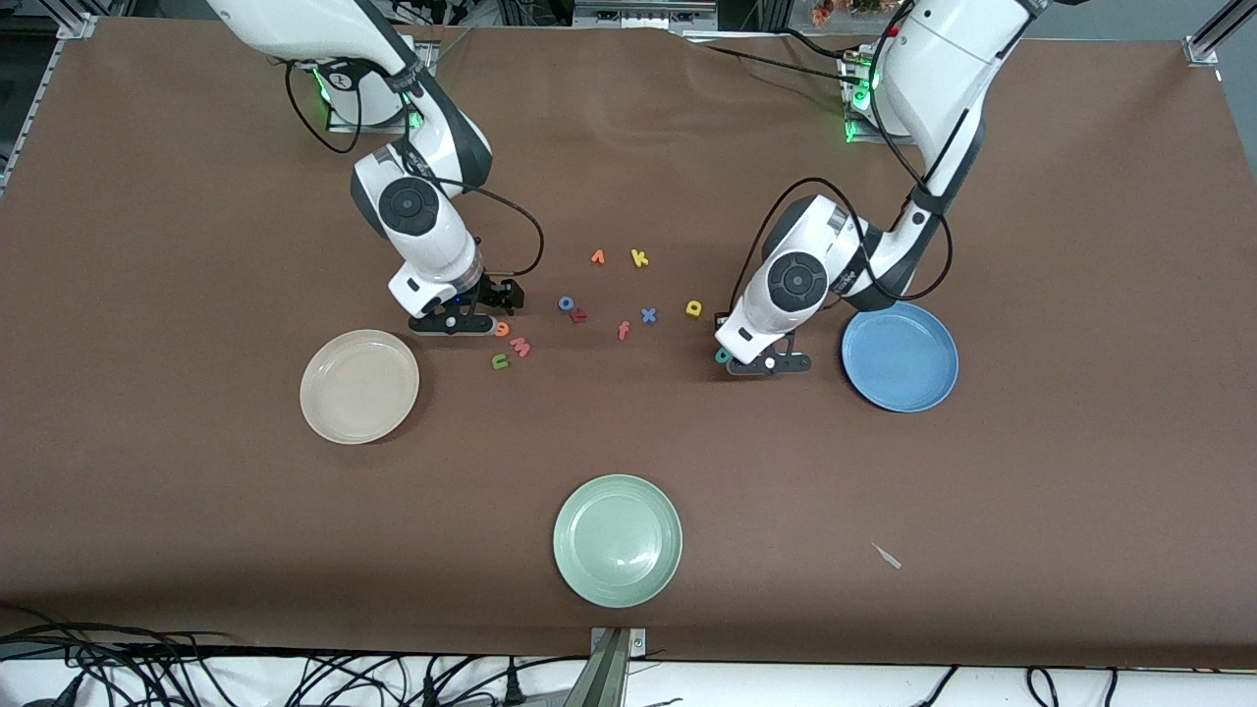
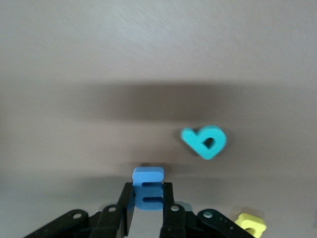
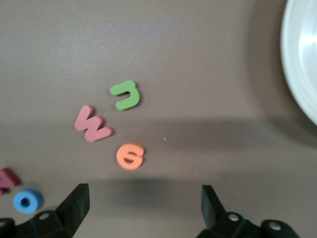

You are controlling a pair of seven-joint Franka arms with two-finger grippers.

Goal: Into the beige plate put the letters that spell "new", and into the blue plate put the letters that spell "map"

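The periwinkle-blue foam letter "m" (image 2: 147, 189) sits pinched between the closed fingers of the left gripper (image 2: 147, 210), low over the brown table (image 1: 196, 196) just beside the teal foam letter "a" (image 2: 204, 141) and near the round blue plate (image 1: 900, 355). Judged light, soft and compressible, it is best pinched across its flat faces. The left arm angles steeply downward. The right gripper (image 3: 143, 203) hovers open over the orange foam letter "e" (image 3: 130, 155).

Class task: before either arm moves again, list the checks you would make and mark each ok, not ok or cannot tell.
1. Left gripper shut on the m: ok.
2. Blue plate holds no letters yet: ok.
3. Right gripper open above the e: ok.
4. The n and w lie apart from the e: ok.
5. Beige plate bare: ok.
6. The a and p lie flat: ok.
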